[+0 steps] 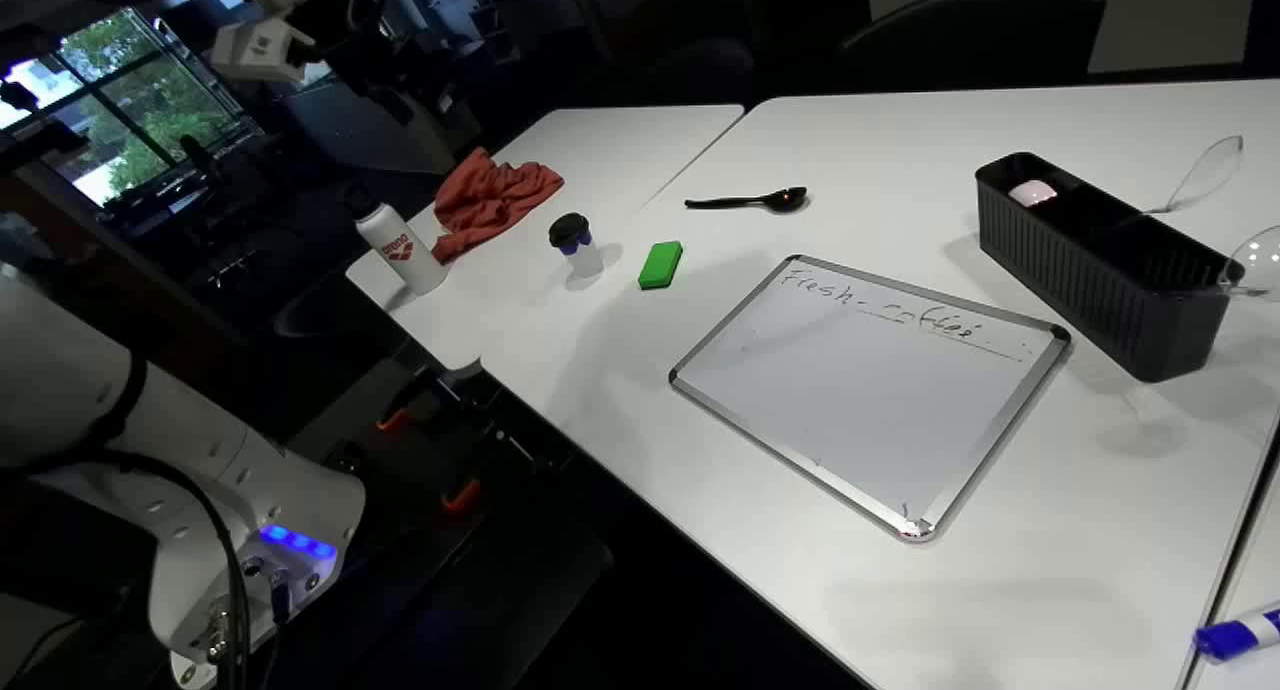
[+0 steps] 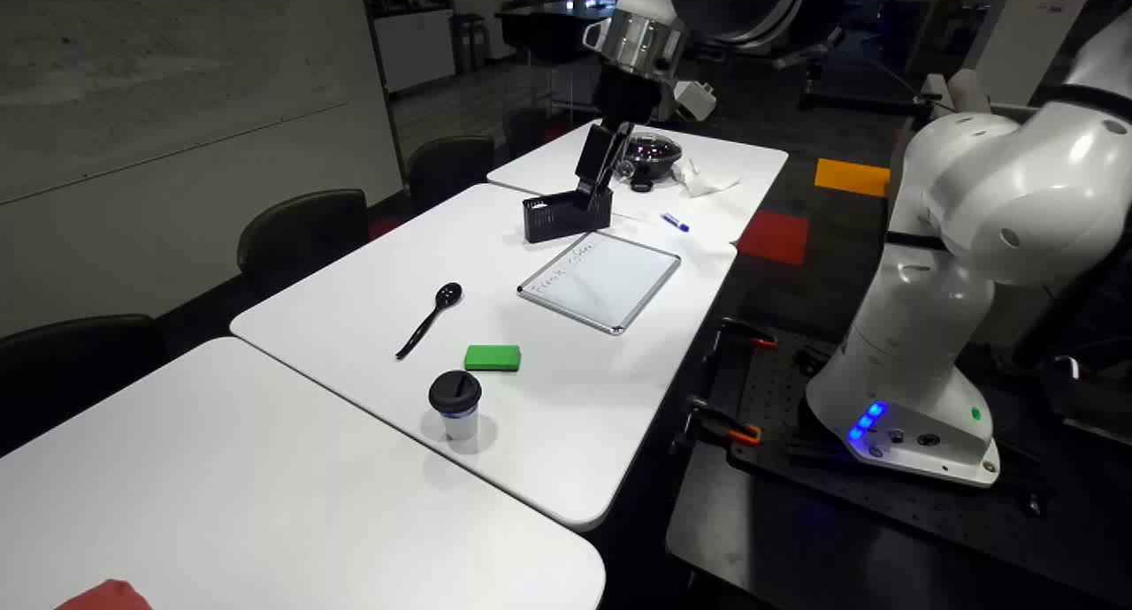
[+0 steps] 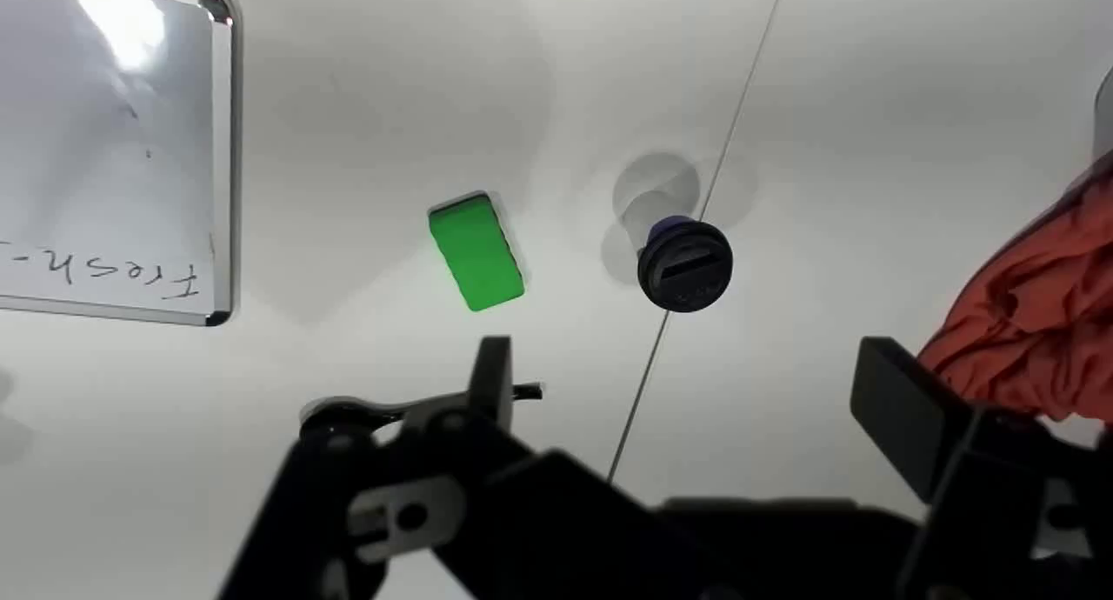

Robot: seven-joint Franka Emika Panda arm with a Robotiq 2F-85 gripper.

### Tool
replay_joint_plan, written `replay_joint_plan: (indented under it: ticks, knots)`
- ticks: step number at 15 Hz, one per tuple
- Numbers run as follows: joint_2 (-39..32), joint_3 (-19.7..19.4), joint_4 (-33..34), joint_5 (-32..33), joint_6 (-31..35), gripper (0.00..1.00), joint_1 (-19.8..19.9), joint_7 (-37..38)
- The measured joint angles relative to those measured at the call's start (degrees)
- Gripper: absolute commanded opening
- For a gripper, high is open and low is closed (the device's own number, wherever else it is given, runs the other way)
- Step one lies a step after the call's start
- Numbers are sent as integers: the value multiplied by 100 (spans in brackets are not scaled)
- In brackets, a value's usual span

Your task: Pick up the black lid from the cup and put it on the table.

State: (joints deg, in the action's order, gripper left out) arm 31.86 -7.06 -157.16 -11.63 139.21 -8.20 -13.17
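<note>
The black lid (image 3: 686,266) sits on top of the small pale cup (image 3: 650,213), which has a blue band under the lid. The lid (image 1: 570,230) and cup (image 1: 586,262) stand upright on the white table (image 1: 600,370) in an exterior view. They also show close to the table seam in an exterior view, lid (image 2: 455,392) above cup (image 2: 461,424). My gripper (image 3: 691,378) is open and empty, its fingers wide apart. In the wrist view the lid lies ahead of the gap between the fingers, well below them. The gripper also shows high up in an exterior view (image 2: 594,168).
A green block (image 2: 492,357) and black spoon (image 2: 431,320) lie near the cup. A whiteboard (image 1: 870,390) and black basket (image 1: 1105,280) lie farther along. A white bottle (image 1: 400,248) and red cloth (image 1: 495,195) are on the cup's other side. A marker (image 2: 675,222) lies past the whiteboard.
</note>
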Motion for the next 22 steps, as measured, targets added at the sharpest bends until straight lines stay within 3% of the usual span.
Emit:
replay_joint_plan:
  ticks: [9, 17, 22]
  knots:
    - [-305, 132, 169, 0, 3, 100, -41, 13]
    - [-2940, 878, 1739, 59, 488, 100, -134, 837]
    - [-4796, 1099, 2803, 822, 1126, 100, -152, 1643]
